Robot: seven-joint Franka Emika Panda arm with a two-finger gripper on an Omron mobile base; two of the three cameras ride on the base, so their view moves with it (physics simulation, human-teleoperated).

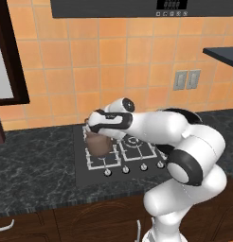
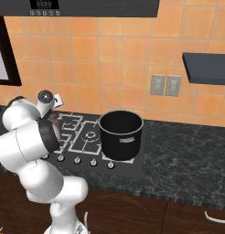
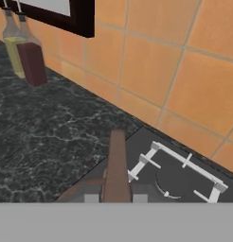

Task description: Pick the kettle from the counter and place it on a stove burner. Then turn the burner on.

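Orange tiles back the dark marbled surface (image 1: 38, 156) with its black cooktop. Over the cooktop's front-left stove burner (image 1: 103, 158), the end effector (image 1: 100, 133) pinches the brown kettle (image 1: 98, 144) by its arched handle, left of the black pot (image 2: 120, 134).

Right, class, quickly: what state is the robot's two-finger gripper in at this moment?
Gripper: shut on the arched top handle of the small squat brown round-bodied kettle, held over the black cooktop's left side.

Orange tiled wall (image 1: 113, 61) with grey outlets (image 1: 186, 80), dark-framed window (image 1: 9, 66), dark wood cabinets (image 1: 80, 220) below.
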